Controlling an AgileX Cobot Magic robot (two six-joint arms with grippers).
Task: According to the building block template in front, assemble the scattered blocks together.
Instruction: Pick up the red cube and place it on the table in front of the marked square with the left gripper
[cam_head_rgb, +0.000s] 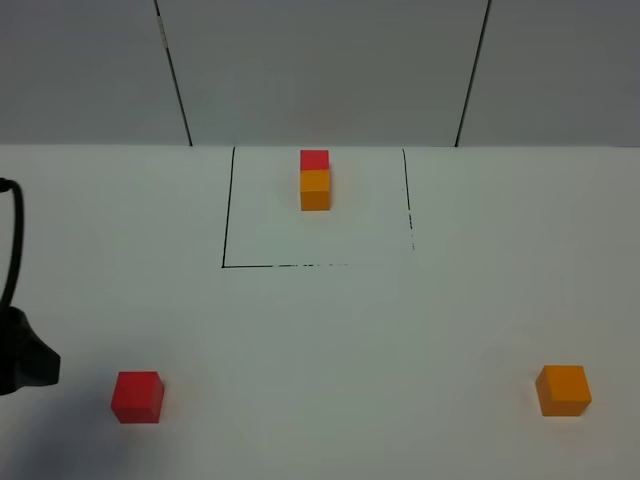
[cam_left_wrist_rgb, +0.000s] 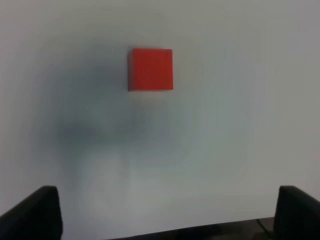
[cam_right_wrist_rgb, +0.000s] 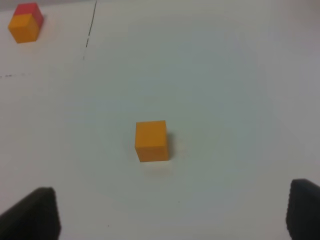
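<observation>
The scattered blocks, red block (cam_head_rgb: 137, 396) and orange block (cam_head_rgb: 564, 389), are in neither claw. The left claw (cam_left_wrist_rgb: 165, 215) is spread wide and empty above the red block, upper middle of its wrist view. The right claw (cam_right_wrist_rgb: 172, 215), equally spread and empty, faces the orange block mid-frame. In the high view they lie lower left and lower right on the tabletop (cam_head_rgb: 320, 340), well apart; the building block template (cam_head_rgb: 315, 180) stands upper centre. This looks like the approach before the first pick: next, a claw must descend and straddle its block squarely.
</observation>
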